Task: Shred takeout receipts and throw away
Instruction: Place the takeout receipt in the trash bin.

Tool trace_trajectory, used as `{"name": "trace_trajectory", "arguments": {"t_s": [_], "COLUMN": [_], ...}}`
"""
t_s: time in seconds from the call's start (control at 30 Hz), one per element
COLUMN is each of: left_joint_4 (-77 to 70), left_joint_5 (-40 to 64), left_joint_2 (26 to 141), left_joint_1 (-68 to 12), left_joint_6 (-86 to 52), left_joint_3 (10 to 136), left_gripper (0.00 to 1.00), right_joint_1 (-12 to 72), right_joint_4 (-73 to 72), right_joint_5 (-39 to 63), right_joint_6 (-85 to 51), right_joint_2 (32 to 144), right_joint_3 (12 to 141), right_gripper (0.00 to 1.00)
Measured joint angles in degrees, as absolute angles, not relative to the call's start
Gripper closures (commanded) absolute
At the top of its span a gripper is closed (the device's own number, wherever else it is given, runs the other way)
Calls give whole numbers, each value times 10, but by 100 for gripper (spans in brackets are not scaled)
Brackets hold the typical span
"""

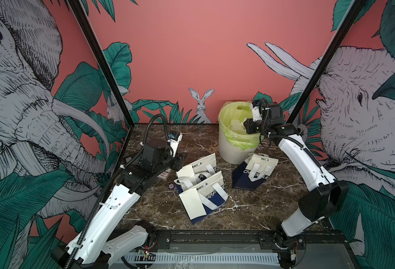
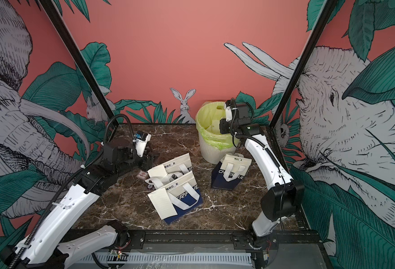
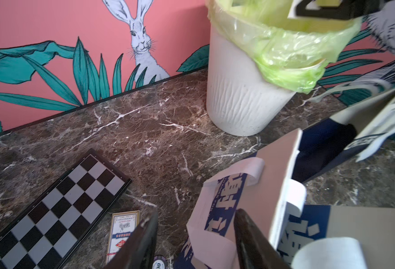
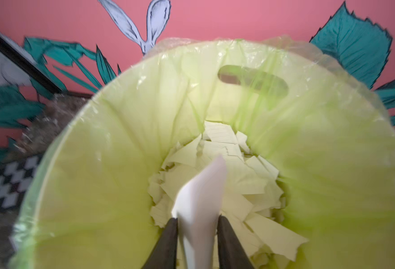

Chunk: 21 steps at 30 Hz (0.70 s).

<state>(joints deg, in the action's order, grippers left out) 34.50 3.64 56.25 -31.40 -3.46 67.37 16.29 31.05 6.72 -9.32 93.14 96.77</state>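
Now | right jaws apart, receipt scrap [image 4: 199,198] between them over bin [image 4: 94,163] | left jaws apart, empty

Soft even light; right wrist view blurred

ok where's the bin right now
In both top views the white waste bin stands back right on the table, just behind the lone tote bag, with the right gripper over its mouth.

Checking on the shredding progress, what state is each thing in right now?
Bin, upright, lined, torn paper inside.
Right gripper, open above bin, scrap between jaws.
Left gripper, open, empty.
Near receipt, whole, on near bag.
Far receipt, whole, on far bag.
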Motion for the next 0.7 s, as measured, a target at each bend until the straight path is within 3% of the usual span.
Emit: {"name": "trace_trajectory", "arguments": {"t_s": [0.07, 0.13, 0.27, 0.57, 0.7], "left_joint_4": [345, 344, 344, 368, 390], "left_joint_5": [61, 82, 116, 156, 138], "left_joint_2": [562, 562, 563, 573, 609], "left_joint_1": [-314, -314, -314, -320, -403], "left_joint_6": [-37, -40, -48, -49, -33], "left_joint_3": [683, 688, 696, 725, 770], "left_gripper": [48, 50, 52, 56, 52], "right_joint_1": [161, 161, 161, 197, 276], "right_joint_4": [310, 310, 311, 324, 323], "right_joint_5": [64, 60, 53, 41, 32], "right_joint_6": [-93, -90, -88, -77, -70], "right_joint_2": [929, 926, 923, 846, 741], "right_joint_3": [968, 968, 968, 935, 879], "right_gripper": [36, 33, 41, 38, 38]}}
